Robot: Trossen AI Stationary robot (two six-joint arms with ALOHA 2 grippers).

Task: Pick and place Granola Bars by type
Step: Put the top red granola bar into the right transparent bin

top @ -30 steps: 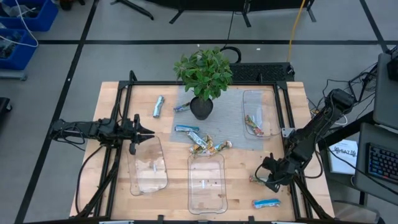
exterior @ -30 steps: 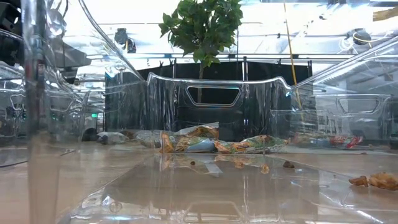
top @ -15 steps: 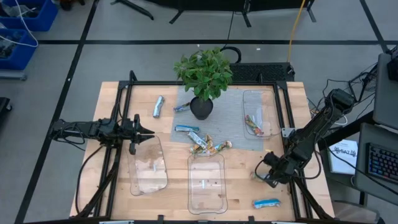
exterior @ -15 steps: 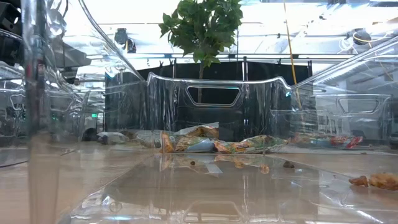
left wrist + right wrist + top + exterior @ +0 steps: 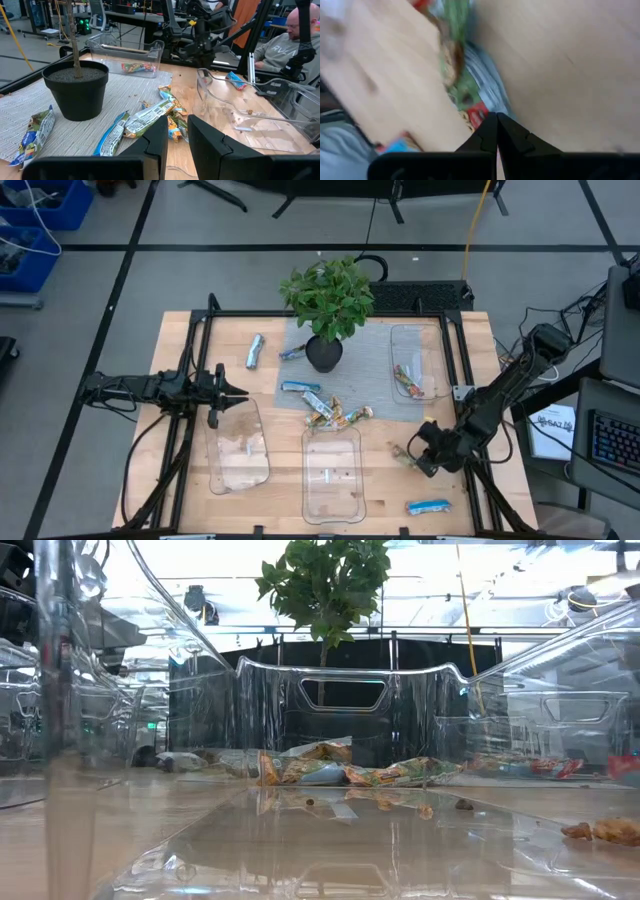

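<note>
Granola bars lie in a pile point(image 5: 332, 413) on the table's middle, also seen in the left wrist view point(image 5: 150, 117). Single bars lie near the plant pot point(image 5: 292, 352), at the far left point(image 5: 255, 350) and by the near right edge point(image 5: 428, 506). My right gripper point(image 5: 420, 456) is shut on a green and red bar point(image 5: 399, 451) right of the middle tray. My left gripper point(image 5: 243, 392) hovers by the left tray's far end, slightly open and empty. My right gripper pinches the green and red bar by one end point(image 5: 481, 116) between its two fingertips point(image 5: 512, 136). The bar juts out ahead of the fingers toward the table's left. Whether it is clear of the wood, I cannot tell.
Three clear trays stand on the table: the left one point(image 5: 238, 448), the middle one point(image 5: 332, 475), and the far right one point(image 5: 418, 340) with bars point(image 5: 407, 380) in it. The potted plant point(image 5: 325, 355) stands on a grey mat. A person point(image 5: 285, 47) sits beyond the table.
My right gripper has moved toward the table's left and a little toward its far edge, carrying the green and red bar along with it. The left arm has kept still.
</note>
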